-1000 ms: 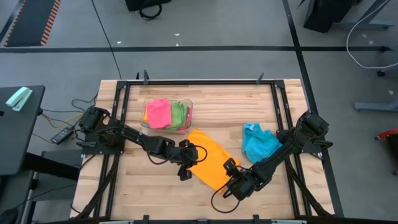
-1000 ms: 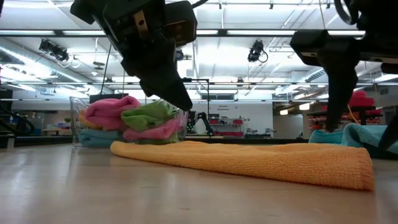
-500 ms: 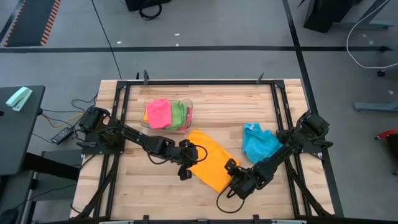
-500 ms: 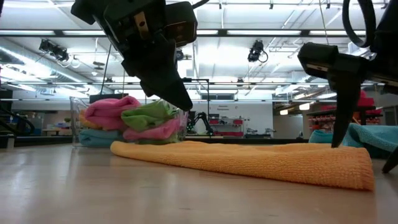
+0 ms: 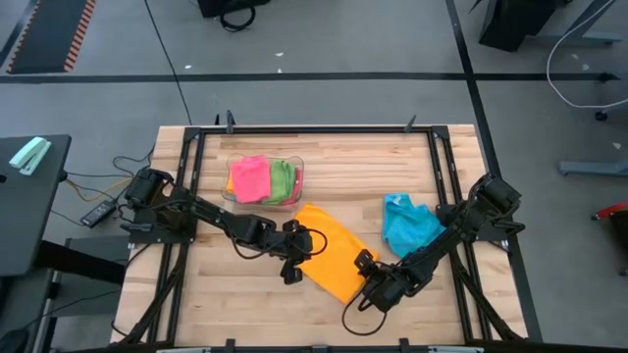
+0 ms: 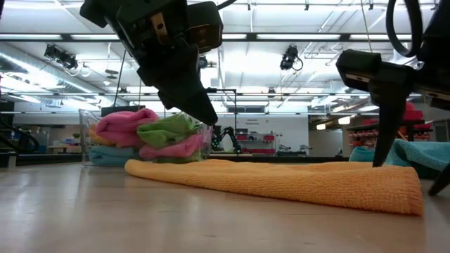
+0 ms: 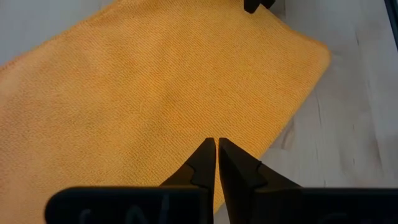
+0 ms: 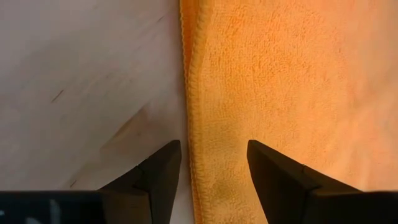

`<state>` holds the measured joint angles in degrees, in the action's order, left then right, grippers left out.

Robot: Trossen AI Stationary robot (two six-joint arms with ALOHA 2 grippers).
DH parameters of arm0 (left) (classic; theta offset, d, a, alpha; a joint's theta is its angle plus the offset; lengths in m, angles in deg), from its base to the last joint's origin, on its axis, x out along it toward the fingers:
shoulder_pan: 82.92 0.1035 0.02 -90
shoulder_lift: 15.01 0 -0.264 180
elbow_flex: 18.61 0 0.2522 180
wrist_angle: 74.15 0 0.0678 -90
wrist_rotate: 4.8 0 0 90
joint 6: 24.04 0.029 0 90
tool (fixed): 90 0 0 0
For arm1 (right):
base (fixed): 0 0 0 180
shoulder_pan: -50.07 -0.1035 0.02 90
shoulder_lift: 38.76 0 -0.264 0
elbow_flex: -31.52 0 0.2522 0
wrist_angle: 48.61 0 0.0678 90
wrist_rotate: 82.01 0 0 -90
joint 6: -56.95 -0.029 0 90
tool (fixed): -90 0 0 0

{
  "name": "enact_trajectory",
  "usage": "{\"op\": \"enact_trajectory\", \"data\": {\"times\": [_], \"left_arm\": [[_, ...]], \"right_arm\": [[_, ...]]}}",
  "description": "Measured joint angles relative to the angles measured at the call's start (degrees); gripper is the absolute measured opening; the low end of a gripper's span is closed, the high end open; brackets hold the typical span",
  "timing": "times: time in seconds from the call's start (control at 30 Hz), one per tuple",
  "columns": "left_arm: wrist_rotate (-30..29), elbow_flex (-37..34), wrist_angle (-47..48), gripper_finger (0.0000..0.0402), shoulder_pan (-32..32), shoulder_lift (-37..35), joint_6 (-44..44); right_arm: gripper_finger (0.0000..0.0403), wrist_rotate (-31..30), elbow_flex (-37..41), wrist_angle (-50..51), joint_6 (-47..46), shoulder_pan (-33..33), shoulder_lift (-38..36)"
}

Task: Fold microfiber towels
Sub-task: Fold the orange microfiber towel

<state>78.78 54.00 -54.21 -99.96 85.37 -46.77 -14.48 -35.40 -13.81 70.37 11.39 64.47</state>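
A folded orange microfiber towel [image 5: 329, 252] lies flat on the wooden table, seen low as a long strip [image 6: 281, 179]. My left gripper [image 7: 216, 142] is shut and hovers above the towel's left part [image 5: 299, 260], its tip clear of the cloth [image 6: 211, 118]. My right gripper [image 8: 212, 144] is open at the towel's near right edge [image 5: 365, 267]. One finger is over bare wood and the other over the cloth. A blue towel [image 5: 407, 226] lies crumpled at the right. My right gripper points down with its fingers on either side of the towel's hemmed edge [image 8: 188, 93]. One fingertip [image 6: 380, 161] is down at the level of the cloth's top. Whether it touches the cloth I cannot tell.
A clear plastic bin [image 5: 294, 196] at the back holds pink [image 5: 249, 178] and green [image 5: 283, 180] towels. A black frame rail [image 5: 324, 129] runs around the table. Bare wood lies along the near edge [image 5: 245, 314].
My right gripper has come down toward the orange towel's near right edge and rolled a little, still open. The towel and my left gripper have kept still.
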Motion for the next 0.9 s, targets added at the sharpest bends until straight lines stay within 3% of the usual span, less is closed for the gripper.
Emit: {"op": "enact_trajectory", "data": {"times": [0.17,0.53,0.77,0.9], "left_arm": [[0.0,0.0,0.0,0.0029,0.0,0.0,0.0],[0.0,0.0,0.0,0.0028,0.0,0.0,0.0],[0.1,0.0,0.3,0.0028,-0.2,0.0,-0.2],[4.2,0.0,2.4,0.0033,-1.2,0.0,-0.2]], "right_arm": [[0.0172,1.3,0.0,-0.3,-0.3,0.3,0.1],[0.0047,3.5,0.2,-1.5,-2.9,0.3,0.3],[0.0039,3.5,-0.6,-0.3,-3.0,0.3,0.4],[0.0039,4.5,-3.0,3.8,-3.5,0.4,0.5]]}}
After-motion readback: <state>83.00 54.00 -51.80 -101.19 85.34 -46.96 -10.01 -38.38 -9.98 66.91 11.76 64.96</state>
